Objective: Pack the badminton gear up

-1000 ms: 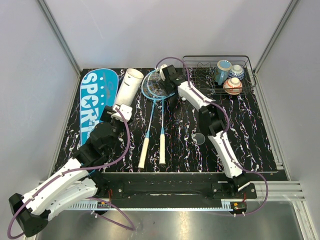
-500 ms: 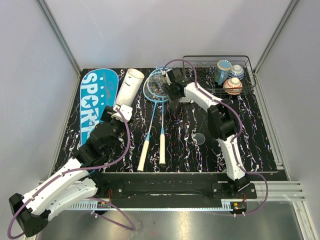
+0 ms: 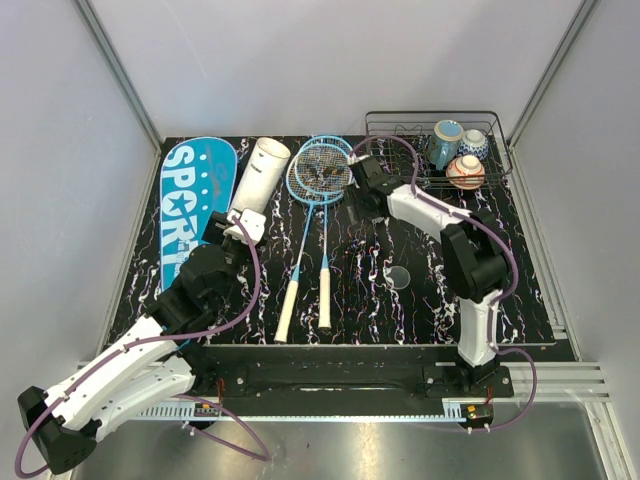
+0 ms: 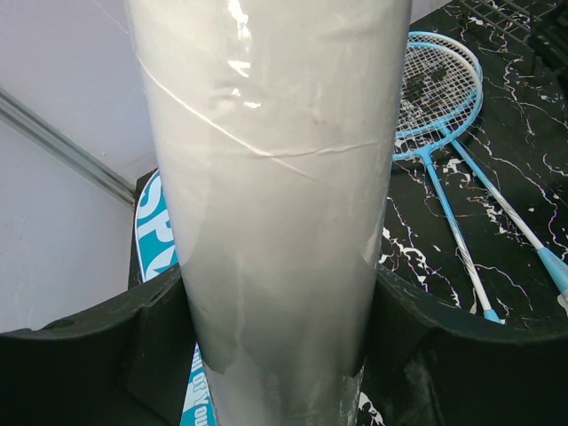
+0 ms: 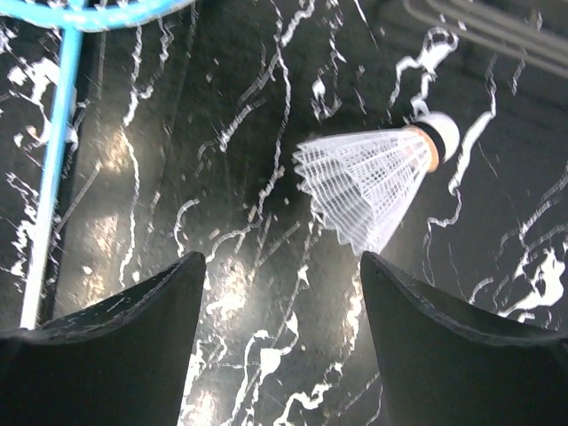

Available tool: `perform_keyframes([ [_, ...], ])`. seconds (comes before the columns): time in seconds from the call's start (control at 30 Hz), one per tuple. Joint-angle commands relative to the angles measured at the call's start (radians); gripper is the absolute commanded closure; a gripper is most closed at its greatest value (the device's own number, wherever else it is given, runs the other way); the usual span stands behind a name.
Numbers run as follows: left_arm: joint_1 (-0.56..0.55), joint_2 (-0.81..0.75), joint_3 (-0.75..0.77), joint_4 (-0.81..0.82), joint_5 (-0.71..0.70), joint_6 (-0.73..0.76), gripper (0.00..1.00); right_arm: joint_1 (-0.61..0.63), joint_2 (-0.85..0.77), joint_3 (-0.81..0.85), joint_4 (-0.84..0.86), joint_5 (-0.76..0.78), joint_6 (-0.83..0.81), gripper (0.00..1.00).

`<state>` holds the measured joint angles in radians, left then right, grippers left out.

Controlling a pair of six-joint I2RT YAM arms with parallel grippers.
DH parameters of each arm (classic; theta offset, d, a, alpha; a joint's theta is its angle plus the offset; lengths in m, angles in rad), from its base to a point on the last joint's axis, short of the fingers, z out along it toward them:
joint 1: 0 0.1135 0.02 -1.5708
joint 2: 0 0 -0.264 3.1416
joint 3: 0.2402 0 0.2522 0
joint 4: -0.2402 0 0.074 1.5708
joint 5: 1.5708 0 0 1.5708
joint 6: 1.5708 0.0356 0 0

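Only one readable text: big white capitals "SPOR…" running lengthwise along the flat teal fabric racket bag [image 3: 200,165], far left in the top view (the word's end goes under the black-and-white left robot arm [image 3: 200,285], can't read it). The left wrist view catches a sliver of the bag [image 4: 149,232] beside the long white tube [image 4: 266,177]: white capitals "SP…", legible there.

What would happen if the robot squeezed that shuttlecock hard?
The shuttlecock has a thin, see-through plastic skirt that would probably bend or crush. It looks very light, so a nudge might send it skidding. Lying on its side, cone-shaped, it could roll in a curve.
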<state>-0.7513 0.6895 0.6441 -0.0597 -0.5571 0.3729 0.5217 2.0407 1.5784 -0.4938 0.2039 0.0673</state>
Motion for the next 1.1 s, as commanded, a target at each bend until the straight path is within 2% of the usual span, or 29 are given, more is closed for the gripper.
perform_keyframes([
  [0.0, 0.001, -0.001, 0.026, 0.063, 0.02, -0.006, 0.81, 0.011, -0.14, -0.122, 0.191, 0.077, 0.049, 0.23],
  [0.2, 0.003, 0.005, 0.026, 0.041, 0.023, -0.006, 0.81, 0.011, -0.212, -0.267, 0.349, 0.199, 0.026, 0.22],
  [0.37, 0.001, 0.007, 0.026, 0.046, 0.025, -0.005, 0.8, 0.009, -0.195, -0.333, 0.438, 0.277, -0.01, 0.22],
  [0.47, 0.003, 0.015, 0.028, 0.047, 0.029, -0.009, 0.8, 0.011, -0.16, -0.356, 0.543, 0.302, -0.049, 0.29],
  [0.53, 0.003, 0.019, 0.026, 0.046, 0.031, -0.009, 0.8, 0.009, -0.14, -0.365, 0.611, 0.307, -0.063, 0.38],
  [0.63, 0.001, 0.021, 0.029, 0.043, 0.036, -0.014, 0.8, 0.011, -0.093, -0.356, 0.676, 0.336, -0.063, 0.44],
  [0.7, 0.001, 0.018, 0.028, 0.043, 0.036, -0.011, 0.8, 0.011, -0.033, -0.319, 0.666, 0.348, -0.099, 0.48],
  [0.8, 0.003, 0.015, 0.026, 0.043, 0.026, -0.008, 0.8, 0.011, 0.019, -0.25, 0.609, 0.419, -0.101, 0.64],
  [0.97, 0.001, 0.013, 0.019, 0.049, 0.01, 0.001, 0.8, 0.027, -0.062, -0.307, 0.632, 0.428, -0.087, 0.89],
  [1.07, 0.001, 0.018, 0.02, 0.049, 0.026, -0.002, 0.8, 0.073, -0.156, -0.333, 0.586, 0.37, -0.045, 0.95],
])
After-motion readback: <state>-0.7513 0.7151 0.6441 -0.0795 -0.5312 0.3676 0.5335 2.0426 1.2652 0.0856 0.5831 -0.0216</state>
